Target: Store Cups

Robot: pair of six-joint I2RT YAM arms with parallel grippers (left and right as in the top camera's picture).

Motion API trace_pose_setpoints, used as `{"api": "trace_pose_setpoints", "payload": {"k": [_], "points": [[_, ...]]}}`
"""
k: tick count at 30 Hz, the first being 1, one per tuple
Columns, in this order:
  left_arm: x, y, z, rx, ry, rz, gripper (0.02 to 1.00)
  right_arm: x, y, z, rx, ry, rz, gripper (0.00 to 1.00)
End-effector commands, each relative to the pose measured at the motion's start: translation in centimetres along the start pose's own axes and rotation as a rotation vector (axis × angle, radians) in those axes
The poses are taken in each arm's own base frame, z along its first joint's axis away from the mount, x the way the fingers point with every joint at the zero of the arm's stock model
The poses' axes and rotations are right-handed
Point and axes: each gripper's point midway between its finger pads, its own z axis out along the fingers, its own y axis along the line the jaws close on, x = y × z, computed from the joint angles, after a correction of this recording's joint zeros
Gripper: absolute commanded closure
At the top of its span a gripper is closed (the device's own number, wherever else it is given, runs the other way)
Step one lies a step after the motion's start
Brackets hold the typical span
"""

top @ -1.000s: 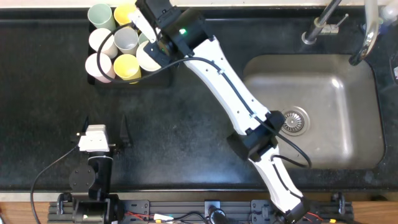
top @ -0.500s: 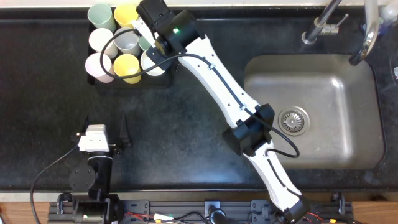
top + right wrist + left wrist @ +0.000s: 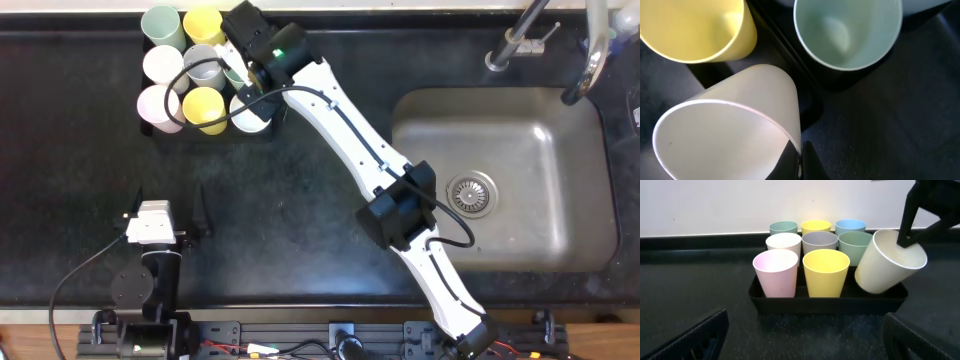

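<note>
With the right arm's jaws clamped on the rim of the tilted cream plastic cup over the free corner of the black plastic tray beside the yellow plastic cup, the arm should right it, then lower it straight before releasing.
</note>
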Motion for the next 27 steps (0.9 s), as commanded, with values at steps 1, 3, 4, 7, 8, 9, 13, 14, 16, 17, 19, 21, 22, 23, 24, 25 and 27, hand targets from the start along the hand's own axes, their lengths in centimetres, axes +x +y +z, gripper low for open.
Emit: {"api": "trace_pose_setpoints", "payload": {"k": [1,3,4,7,8,9,13,14,16,17,19,21,22,23,24,25,27], "points": [[0.0,-0.3,0.0,0.015,-0.007,0.019,0.02,-0.1,0.1,0.4,-0.004,-0.004,0.0,0.958],[0.0,-0.3,0.0,0.016,-0.007,0.019,0.02,-0.3,0.0,0.4,-0.002,-0.013,-0.001,0.95],[0.0,-0.3,0.0,0.016,-0.007,0.019,0.02,-0.4,0.0,0.4,-0.001,-0.017,-0.001,0.958],[0.0,-0.3,0.0,0.016,-0.006,0.019,0.02,-0.5,-0.1,0.8,0.0,-0.017,0.001,0.958],[0.0,-0.3,0.0,0.015,-0.007,0.019,0.02,-0.3,-0.1,1.1,-0.001,-0.011,0.001,0.956],[0.0,-0.3,0.0,0.015,-0.007,0.019,0.02,-0.2,-0.1,1.4,-0.003,-0.002,0.001,0.956],[0.0,-0.3,0.0,0.016,-0.007,0.019,0.02,0.4,0.2,2.3,-0.008,0.025,-0.001,0.958],[0.0,-0.3,0.0,0.016,-0.007,0.019,0.02,0.4,0.3,2.3,-0.009,0.026,-0.003,0.958],[0.0,-0.3,0.0,0.016,-0.007,0.019,0.02,0.4,0.3,2.5,-0.01,0.029,-0.004,0.958],[0.0,-0.3,0.0,0.016,-0.007,0.019,0.02,0.5,0.3,2.6,-0.009,0.032,-0.004,0.956],[0.0,-0.3,0.0,0.015,-0.007,0.019,0.02,0.7,0.3,2.8,-0.006,0.043,-0.008,0.956],[0.0,-0.3,0.0,0.016,-0.007,0.019,0.02,0.9,0.3,2.8,-0.008,0.048,-0.011,0.958],[0.0,-0.3,0.0,0.016,-0.007,0.019,0.02,0.9,0.3,2.8,-0.008,0.048,-0.011,0.958],[0.0,-0.3,0.0,0.015,-0.007,0.019,0.02,0.9,0.3,2.8,-0.008,0.048,-0.011,0.956],[0.0,-0.3,0.0,0.016,-0.007,0.019,0.02,0.9,0.3,2.8,-0.008,0.048,-0.011,0.956],[0.0,-0.3,0.0,0.016,-0.007,0.019,0.02,0.9,0.3,2.8,-0.008,0.048,-0.011,0.958],[0.0,-0.3,0.0,0.016,-0.007,0.019,0.02,0.9,0.3,2.8,-0.008,0.048,-0.011,0.958]]}}
